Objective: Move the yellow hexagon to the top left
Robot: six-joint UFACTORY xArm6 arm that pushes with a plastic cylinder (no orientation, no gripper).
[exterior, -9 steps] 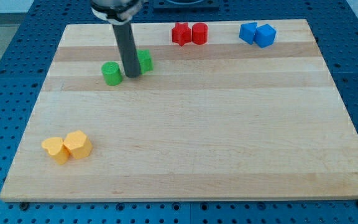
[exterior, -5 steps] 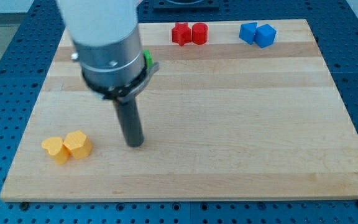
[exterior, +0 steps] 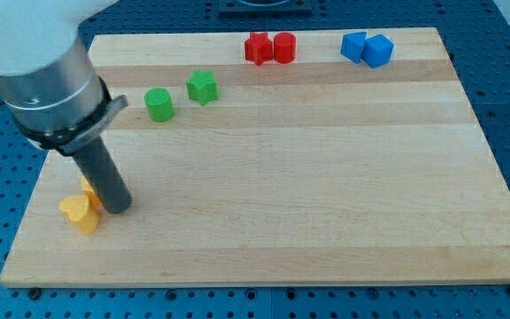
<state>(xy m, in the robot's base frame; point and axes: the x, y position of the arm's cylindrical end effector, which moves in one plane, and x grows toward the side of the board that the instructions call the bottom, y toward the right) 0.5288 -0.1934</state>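
tip: your rod's lower end, my tip (exterior: 119, 209), sits on the surface (exterior: 308, 195) near its bottom-left corner in the view
claw: none on this rig, just the straight dark rod; nothing held, so no opening to report
yellow hexagon: mostly hidden behind the rod; you only see a sliver of the yellow hexagon (exterior: 88, 189) at the rod's left edge, just up-left of the tip, looks touching
yellow block: second yellow block (exterior: 79, 213) just left of the tip, shape unclear, close beside the rod
green cylinder: green cylinder (exterior: 158, 104) well above the tip, slightly to its right
green star: green star (exterior: 202, 87) further up and right of the tip, near the cylinder but apart
red pair: red star (exterior: 257, 48) touching red cylinder (exterior: 284, 47), far up-right of the tip
blue pair: two blue blocks (exterior: 367, 48) side by side, farthest right, top edge
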